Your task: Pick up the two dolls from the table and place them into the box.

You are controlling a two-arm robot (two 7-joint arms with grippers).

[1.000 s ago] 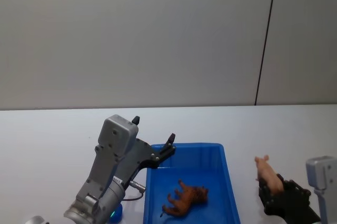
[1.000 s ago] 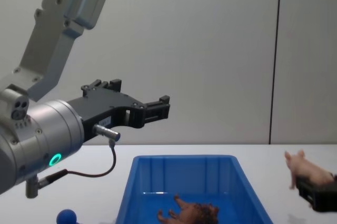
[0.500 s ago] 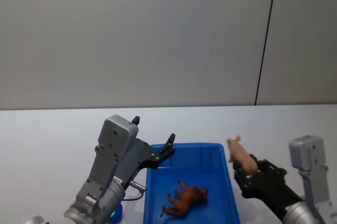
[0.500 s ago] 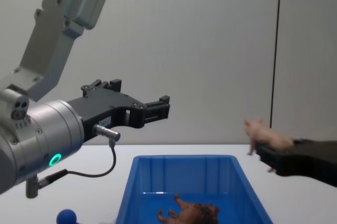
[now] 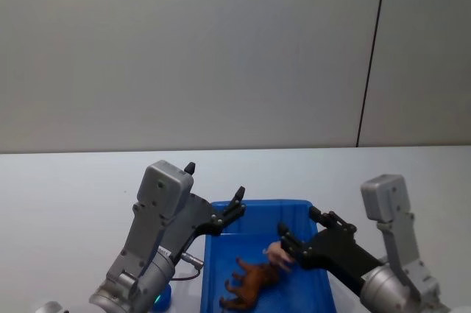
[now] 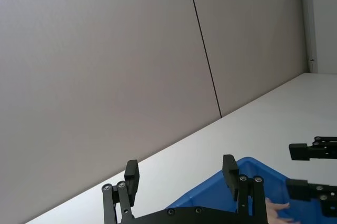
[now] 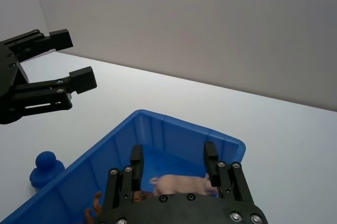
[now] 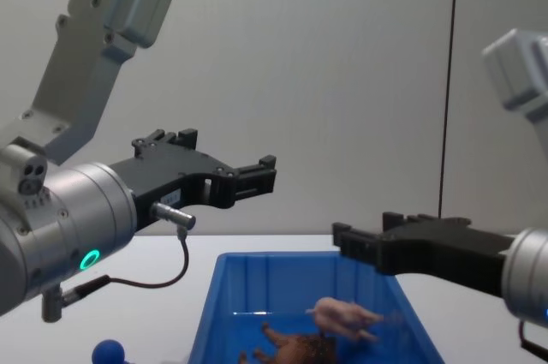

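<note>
I held the right gripper (image 8: 364,237) open over the box (image 8: 300,255), with the pink doll (image 8: 342,316) free beneath it, on or just above the brown doll (image 5: 250,283). The left gripper (image 5: 215,182) idled open near the box's left wall. Risk as I judged it — a low withdrawal could hook the box and drag it.

arm housings (image 8: 81,64): silver-grey, with boxy elbow blocks and rounded wrist barrels.
left gripper (image 6: 180,173): matte black, flat fingers, small silver screws.
right gripper (image 7: 173,155): matte black, of the same build.
status light (image 8: 88,259): green ring, lower left of the chest view.
cable (image 8: 158,283): thin, dark, fitted with a silver plug.
</note>
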